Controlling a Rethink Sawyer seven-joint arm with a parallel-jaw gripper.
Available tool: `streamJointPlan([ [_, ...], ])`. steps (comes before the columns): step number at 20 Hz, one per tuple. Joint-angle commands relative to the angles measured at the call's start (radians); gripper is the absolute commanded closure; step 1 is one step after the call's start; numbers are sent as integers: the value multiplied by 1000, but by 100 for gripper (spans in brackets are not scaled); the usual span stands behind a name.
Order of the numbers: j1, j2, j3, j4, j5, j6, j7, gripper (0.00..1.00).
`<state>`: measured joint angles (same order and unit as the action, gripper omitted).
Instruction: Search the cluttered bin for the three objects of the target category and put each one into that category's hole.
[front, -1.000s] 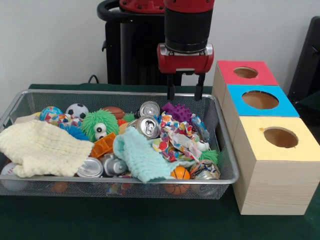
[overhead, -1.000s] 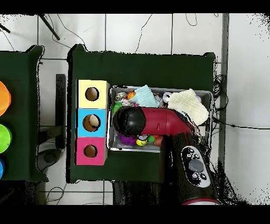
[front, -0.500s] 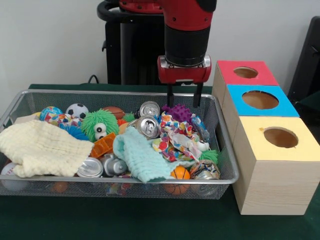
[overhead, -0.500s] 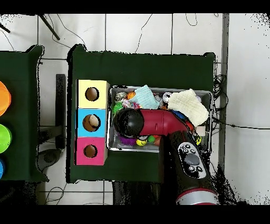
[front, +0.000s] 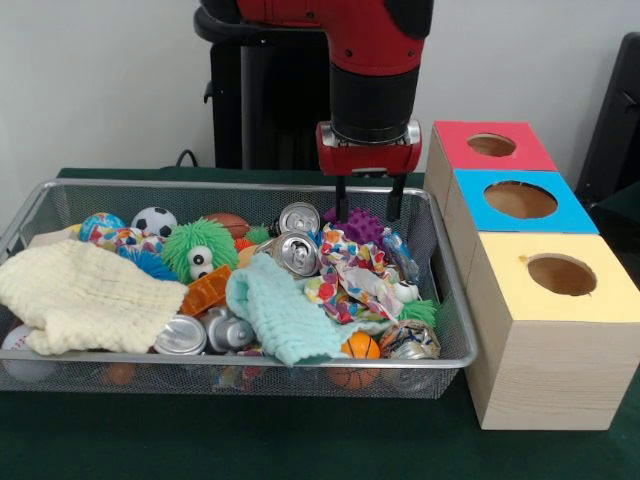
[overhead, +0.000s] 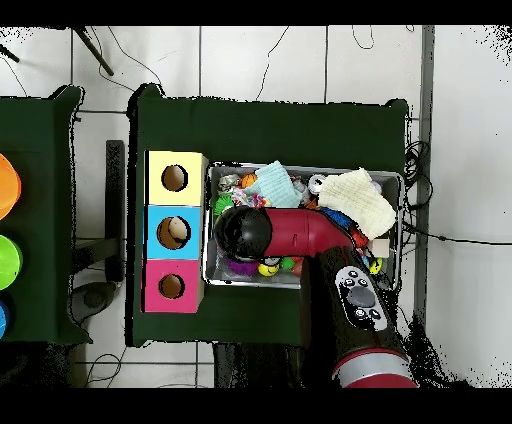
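The red arm's gripper is lowering, fingers parted and empty, now just above the purple spiky ball at the far right of the wire-mesh bin, which sits beside three coloured boxes; a grasp seems imminent.

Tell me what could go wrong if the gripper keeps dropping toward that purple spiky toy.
The open gripper hangs over the purple spiky toy near the bin's far wall; a finger might catch the mesh. The patterned cloth and a can crowd the toy, so it may snag or shove them.
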<state>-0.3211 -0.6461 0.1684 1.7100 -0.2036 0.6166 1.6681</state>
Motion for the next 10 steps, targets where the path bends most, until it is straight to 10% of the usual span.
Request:
streamJointPlan([
  [1, -26, 46, 99, 23, -69, -103, -32, 0],
  [10, -38, 66, 99, 28, -79, -125, -45, 0],
])
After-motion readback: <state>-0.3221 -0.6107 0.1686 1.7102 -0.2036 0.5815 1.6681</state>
